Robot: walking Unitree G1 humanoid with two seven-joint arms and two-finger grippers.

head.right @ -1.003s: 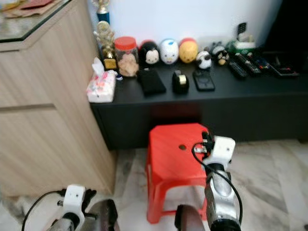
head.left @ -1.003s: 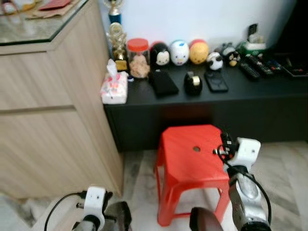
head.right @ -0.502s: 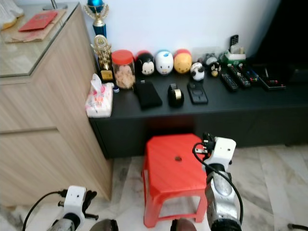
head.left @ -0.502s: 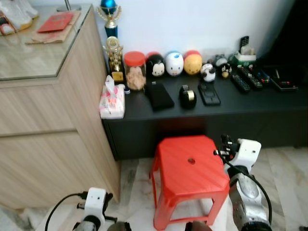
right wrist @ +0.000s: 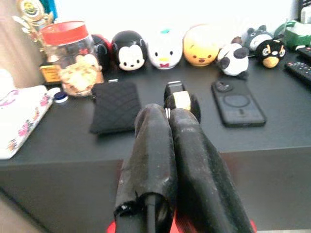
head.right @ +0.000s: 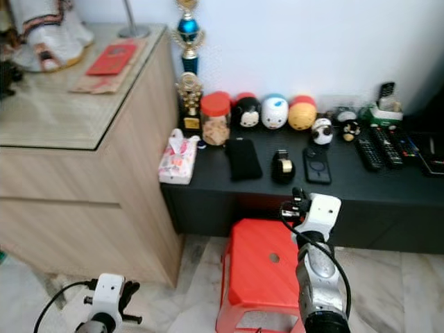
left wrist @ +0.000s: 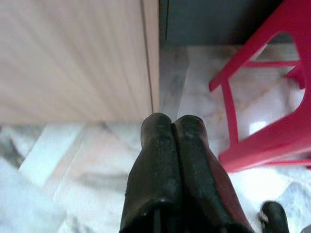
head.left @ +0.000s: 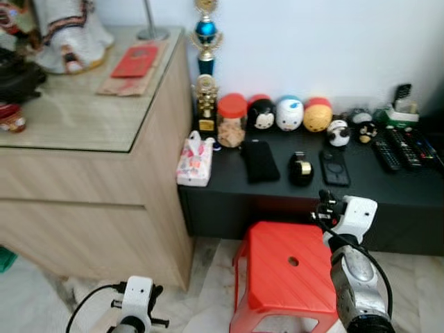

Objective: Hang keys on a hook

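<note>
Low black tabletop [head.left: 388, 191] at twelve o'clock carries plush toys and a black phone [head.left: 335, 168], yet no keys or hook can be made out, so with the left pincer [left wrist: 173, 127] and right pincer [right wrist: 169, 119] both closed and empty, everything seems left to do.

A lived-in home: beside a wooden cabinet [head.left: 90, 201], a low black shelf [head.left: 277, 191] carries plush toys [head.left: 290, 114], trophies [head.left: 205, 69], a tissue pack [head.left: 194, 159] and remote controls [head.left: 395, 147], with a red plastic stool [head.left: 288, 277] on marble floor [head.right: 409, 291].
</note>
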